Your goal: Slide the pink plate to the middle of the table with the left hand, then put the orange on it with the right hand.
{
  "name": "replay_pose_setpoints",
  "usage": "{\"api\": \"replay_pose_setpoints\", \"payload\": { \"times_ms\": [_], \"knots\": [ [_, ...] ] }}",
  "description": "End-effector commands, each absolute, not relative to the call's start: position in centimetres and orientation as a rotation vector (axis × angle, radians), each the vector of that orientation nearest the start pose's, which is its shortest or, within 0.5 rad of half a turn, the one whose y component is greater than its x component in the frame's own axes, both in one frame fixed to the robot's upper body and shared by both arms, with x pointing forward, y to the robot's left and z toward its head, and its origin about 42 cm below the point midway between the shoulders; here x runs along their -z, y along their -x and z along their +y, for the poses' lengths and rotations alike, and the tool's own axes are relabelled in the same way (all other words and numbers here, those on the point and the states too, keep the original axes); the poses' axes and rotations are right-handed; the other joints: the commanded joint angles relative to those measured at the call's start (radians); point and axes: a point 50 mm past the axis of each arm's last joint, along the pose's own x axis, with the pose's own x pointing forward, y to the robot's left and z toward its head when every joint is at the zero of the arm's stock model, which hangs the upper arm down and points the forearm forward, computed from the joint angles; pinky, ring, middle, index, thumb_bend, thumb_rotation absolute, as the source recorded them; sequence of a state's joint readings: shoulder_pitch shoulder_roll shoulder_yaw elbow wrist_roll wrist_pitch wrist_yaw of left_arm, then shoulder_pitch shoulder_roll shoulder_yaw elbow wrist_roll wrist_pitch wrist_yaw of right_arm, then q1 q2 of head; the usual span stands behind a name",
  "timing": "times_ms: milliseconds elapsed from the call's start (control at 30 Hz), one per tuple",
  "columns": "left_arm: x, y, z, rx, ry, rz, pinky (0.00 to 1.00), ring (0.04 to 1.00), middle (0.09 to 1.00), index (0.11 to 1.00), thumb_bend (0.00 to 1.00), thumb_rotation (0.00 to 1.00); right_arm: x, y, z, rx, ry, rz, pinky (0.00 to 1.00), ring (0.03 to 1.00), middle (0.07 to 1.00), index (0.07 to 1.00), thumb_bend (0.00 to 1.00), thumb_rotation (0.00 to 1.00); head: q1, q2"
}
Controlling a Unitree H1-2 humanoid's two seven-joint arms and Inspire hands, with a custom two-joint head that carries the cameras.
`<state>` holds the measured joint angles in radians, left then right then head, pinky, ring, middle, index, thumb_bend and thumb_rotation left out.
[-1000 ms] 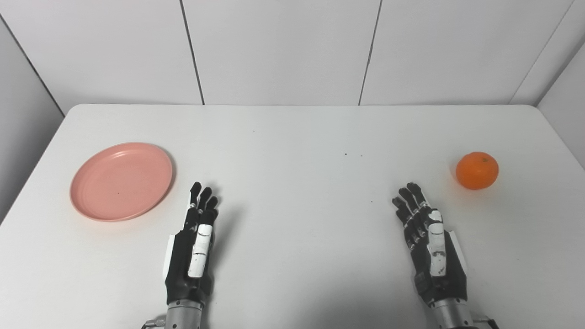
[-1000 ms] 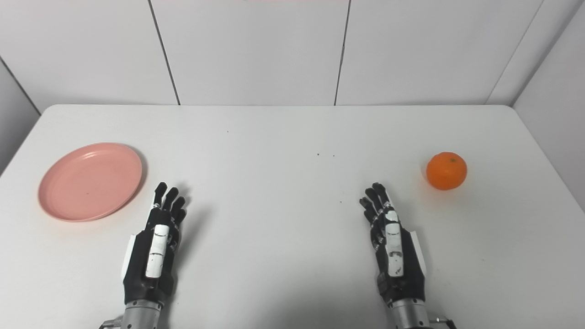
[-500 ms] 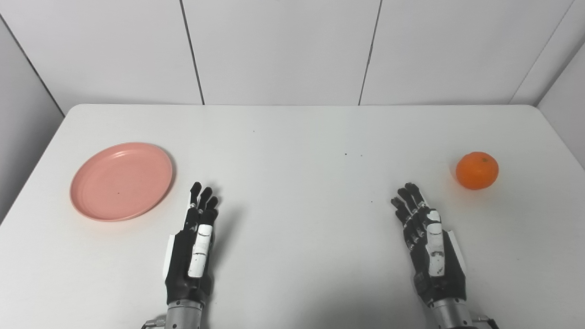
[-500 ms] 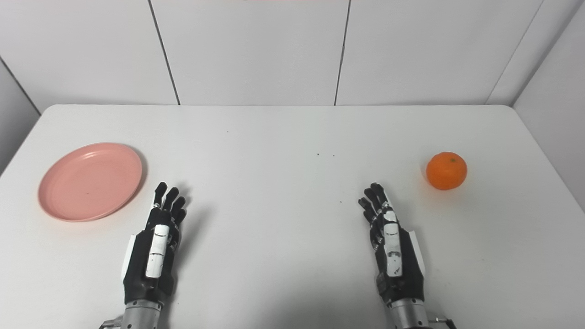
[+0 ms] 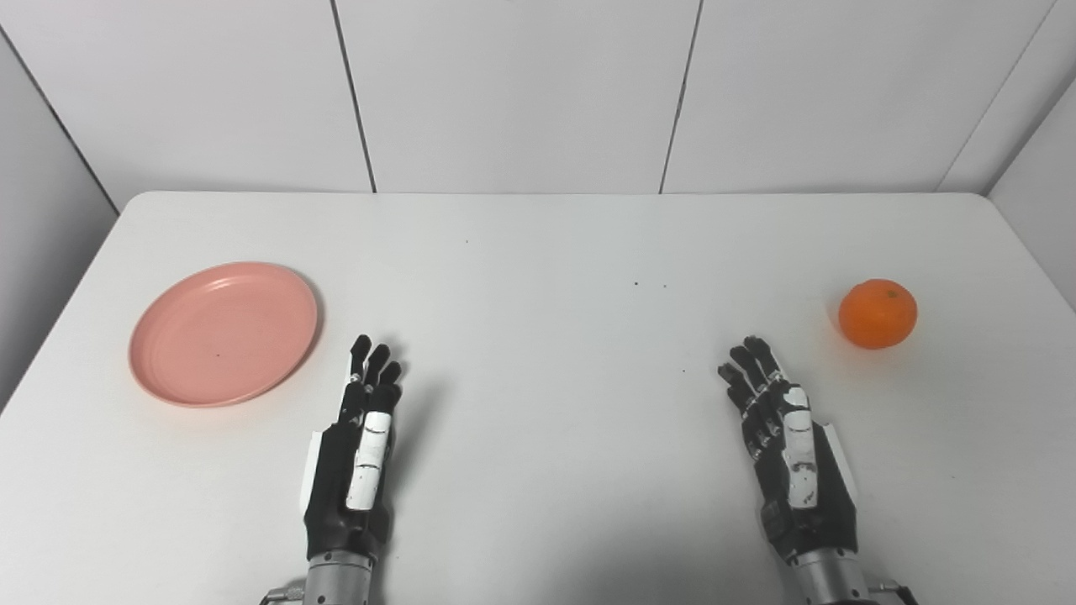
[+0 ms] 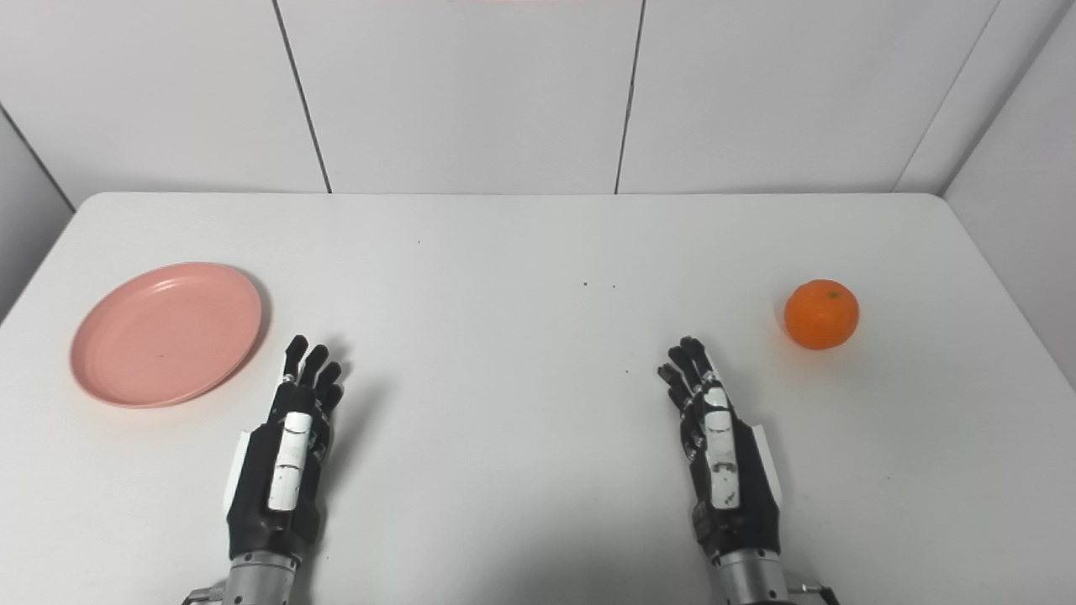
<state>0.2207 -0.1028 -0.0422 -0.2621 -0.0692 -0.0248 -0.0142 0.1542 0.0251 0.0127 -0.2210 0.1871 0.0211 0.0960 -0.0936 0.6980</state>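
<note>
On table [image 5: 538,504]: pink plate [image 5: 224,333] far left, orange [image 5: 877,313] far right.

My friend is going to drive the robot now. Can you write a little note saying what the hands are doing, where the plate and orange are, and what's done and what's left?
Left hand: open, holds nothing, just right of the plate, not touching it.
Right hand: open, holds nothing, short of the orange.
Plate: on the left side of the table, nothing on it.
Orange: on the table's right side, on its own.
Done: nothing.
Left: slide the plate to the middle with the left hand, then set the orange on it with the right hand.
</note>
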Motion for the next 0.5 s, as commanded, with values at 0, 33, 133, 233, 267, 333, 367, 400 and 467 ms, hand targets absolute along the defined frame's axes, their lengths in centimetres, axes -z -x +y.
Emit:
{"api": "replay_pose_setpoints", "payload": {
  "times_ms": [0,33,133,233,267,333,367,400,467],
  "knots": [
    [-9.6,-15.9,20.2,-0.059,0.134,0.040,1.00,0.975,0.986,0.993,0.70,0.80,-11.0,-22.5,-20.5,-0.073,-0.212,-0.020,0.99,0.916,0.929,0.928,0.82,0.97,0.008,-0.004],
    [-9.6,-15.9,20.2,-0.060,0.134,0.040,1.00,0.974,0.985,0.992,0.70,0.80,-11.0,-22.5,-20.5,-0.073,-0.212,-0.020,0.99,0.917,0.930,0.929,0.82,0.97,0.008,-0.004],
    [-9.4,-16.0,20.0,-0.062,0.130,0.042,1.00,0.972,0.984,0.992,0.69,0.81,-10.8,-22.5,-20.7,-0.076,-0.216,-0.015,1.00,0.922,0.932,0.929,0.83,0.97,0.044,-0.020],
    [-9.2,-16.0,19.6,-0.063,0.128,0.047,1.00,0.966,0.979,0.989,0.68,0.81,-10.5,-22.5,-21.1,-0.077,-0.234,-0.008,1.00,0.928,0.935,0.931,0.83,0.96,0.090,-0.037],
    [-9.1,-16.1,19.5,-0.064,0.128,0.049,1.00,0.960,0.974,0.985,0.67,0.80,-10.4,-22.5,-21.3,-0.077,-0.238,-0.007,1.00,0.931,0.938,0.935,0.83,0.96,0.096,-0.039],
    [-8.9,-16.1,19.1,-0.067,0.126,0.053,1.00,0.953,0.966,0.976,0.67,0.79,-10.2,-22.4,-21.7,-0.076,-0.235,-0.005,1.00,0.935,0.940,0.939,0.83,0.96,0.136,-0.055],
    [-8.8,-16.1,18.8,-0.065,0.123,0.053,0.99,0.950,0.964,0.972,0.68,0.79,-10.2,-22.4,-22.0,-0.076,-0.232,-0.005,1.00,0.937,0.942,0.941,0.83,0.97,0.156,-0.064],
    [-8.7,-16.0,18.7,-0.064,0.120,0.052,0.99,0.950,0.963,0.972,0.68,0.79,-10.1,-22.4,-22.2,-0.078,-0.229,-0.007,1.00,0.938,0.942,0.941,0.83,0.97,0.161,-0.066],
    [-8.4,-16.0,18.1,-0.061,0.119,0.049,0.99,0.946,0.961,0.968,0.66,0.78,-9.9,-22.3,-22.8,-0.080,-0.230,-0.007,1.00,0.945,0.948,0.947,0.83,0.98,0.194,-0.082]
  ]
}}
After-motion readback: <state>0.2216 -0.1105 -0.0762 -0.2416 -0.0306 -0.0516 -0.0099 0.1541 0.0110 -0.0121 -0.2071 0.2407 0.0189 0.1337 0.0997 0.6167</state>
